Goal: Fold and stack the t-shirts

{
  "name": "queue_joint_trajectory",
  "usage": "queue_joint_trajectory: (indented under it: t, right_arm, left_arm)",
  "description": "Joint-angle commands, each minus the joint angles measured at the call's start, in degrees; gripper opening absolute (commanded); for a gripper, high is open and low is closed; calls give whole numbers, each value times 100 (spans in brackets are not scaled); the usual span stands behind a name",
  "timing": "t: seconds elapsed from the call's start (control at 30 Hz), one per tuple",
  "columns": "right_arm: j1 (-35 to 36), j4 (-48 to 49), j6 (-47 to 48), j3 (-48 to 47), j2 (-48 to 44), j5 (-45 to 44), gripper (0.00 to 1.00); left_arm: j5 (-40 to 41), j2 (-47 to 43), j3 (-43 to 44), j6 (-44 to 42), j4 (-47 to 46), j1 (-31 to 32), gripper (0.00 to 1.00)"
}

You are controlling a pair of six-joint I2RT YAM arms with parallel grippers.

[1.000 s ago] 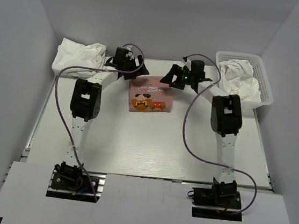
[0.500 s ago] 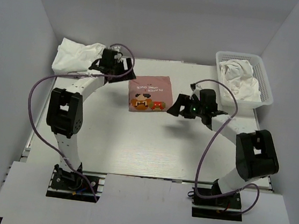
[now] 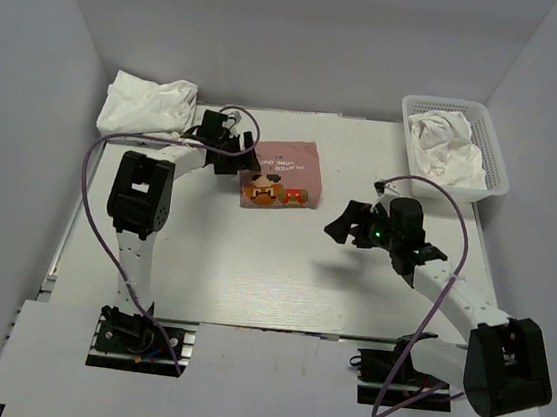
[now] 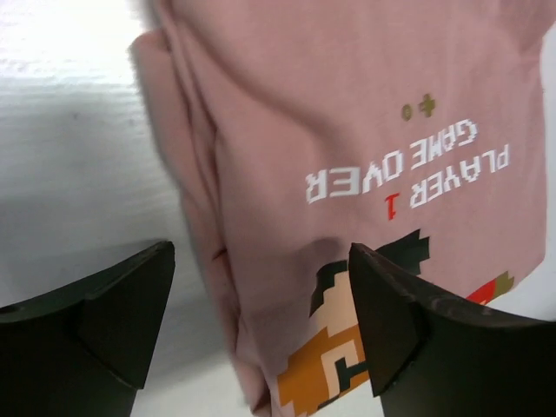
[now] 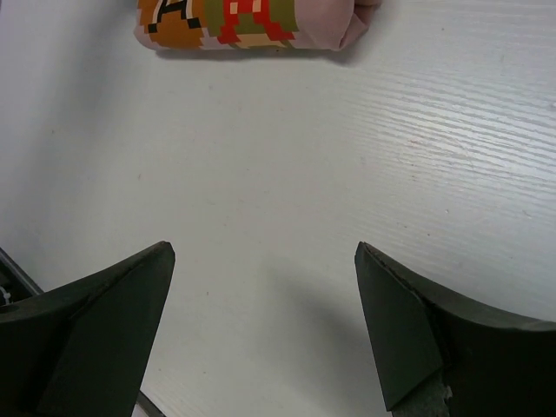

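A folded dusty-pink t-shirt [image 3: 280,174] with a pixel-art print and white lettering lies at the middle back of the table. In the left wrist view the pink t-shirt [image 4: 347,156] covers the middle and right of the frame. My left gripper [image 3: 244,160] is open and empty, right at the shirt's left edge, its fingertips [image 4: 130,304] straddling the folded edge. My right gripper [image 3: 342,224] is open and empty, hovering over bare table to the right of and nearer than the shirt; the shirt's near edge [image 5: 252,22] shows at the top of its wrist view. White t-shirts [image 3: 148,103] lie heaped at the back left.
A white basket [image 3: 491,167] at the back right holds more crumpled white cloth [image 3: 446,147]. White walls enclose the table on three sides. Purple cables loop from both arms.
The right arm has pulled back from the shirt's far right corner to the near right. The left gripper swung out towards the white heap, then back to the shirt's left edge.
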State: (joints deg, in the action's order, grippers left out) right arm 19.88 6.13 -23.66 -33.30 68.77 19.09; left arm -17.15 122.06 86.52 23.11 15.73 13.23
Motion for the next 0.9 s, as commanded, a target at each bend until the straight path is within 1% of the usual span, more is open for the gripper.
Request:
queue_joint_trajectory:
  t: [0.0,0.07,0.17,0.2,0.27,0.3,0.33,0.4,0.47,0.53,0.57,0.63,0.67,0.7,0.73,0.8,0.83,0.87]
  right_arm:
    - [-28,117,19,174,-486,-597,90]
    - [-28,-24,54,227,-566,-827,90]
    - [-37,-59,116,341,-698,-1143,90]
    - [-28,-85,151,359,-768,-1258,90]
    - [-37,-147,178,377,-813,-1355,90]
    - [-45,-156,212,385,-848,-1486,90]
    - [-37,-165,265,403,-865,-1557,90]
    - [-37,-174,318,447,-909,-1854,90]
    - [-45,-226,362,473,-910,-2057,90]
    - [-37,-226,362,517,-953,-2295,90]
    - [-37,-226,371,552,-953,-2348,90]
    - [-37,-226,371,570,-1015,-2445,90]
    - [-37,-218,371,596,-1024,-2454,90]
    - [-28,-191,388,623,-1067,-2541,90]
    - [-28,-191,388,623,-1068,-2542,90]
    - [-37,-244,424,605,-1068,-2630,90]
    - [-37,-270,424,597,-1076,-2691,90]
    - [-28,-262,424,579,-1094,-2709,90]
  left_arm:
    - [-491,248,58,-158,-78,144,89]
    - [-491,379,-4,-158,-78,197,87]
    - [-650,555,-4,-220,-219,320,68]
    - [-650,617,101,-280,-141,320,59]
    - [-650,766,364,-360,-9,382,46]
    - [-597,880,461,-439,131,382,36]
    - [-597,881,558,-439,202,434,0]
    - [-597,794,612,-711,20,434,0]
    - [-309,644,559,-982,18,434,0]
    - [-71,477,838,-1246,281,434,0]
    - [287,311,936,-1526,404,434,0]
    - [667,152,1277,-1835,824,434,0]
    - [1052,12,1401,-1941,966,373,0]
    - [1447,-94,1812,-2308,1420,312,0]
    - [1451,-95,1920,-2311,1424,311,0]
    - [2055,-278,1991,-2591,1696,259,0]
    - [2684,-445,2044,-2645,1697,259,0]
    - [2908,-507,2096,-2724,1775,259,0]
